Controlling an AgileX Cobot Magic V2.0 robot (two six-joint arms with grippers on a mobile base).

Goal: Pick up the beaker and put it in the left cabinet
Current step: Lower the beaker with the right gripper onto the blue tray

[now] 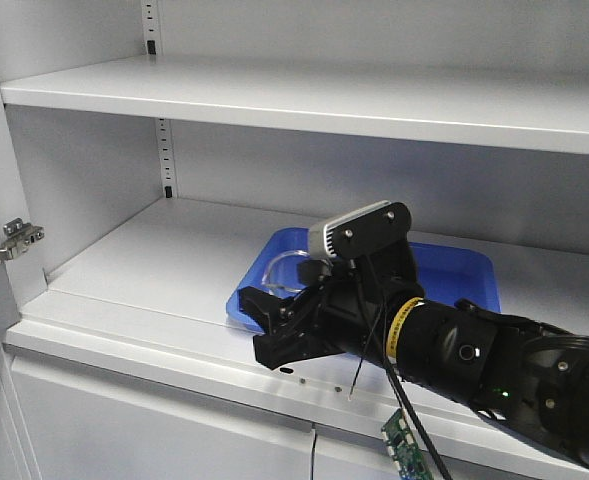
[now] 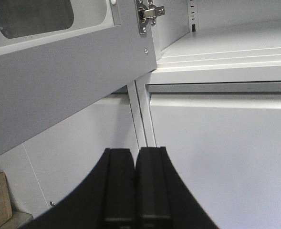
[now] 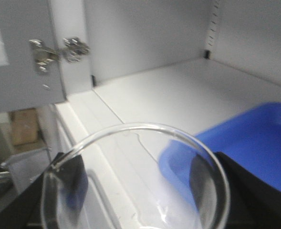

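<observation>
Beaker (image 1: 282,268), clear thin-rimmed glass, is clamped in the right gripper (image 1: 272,325) over the blue tray's (image 1: 464,270) near corner on the left cabinet's (image 1: 154,260) shelf; left wrist view: left gripper (image 2: 135,186) clenched empty; right wrist view: its round transparent rim between black fingers (image 3: 247,191).

Front and closer wrist views all face the left cabinet (image 1: 274,100).
</observation>
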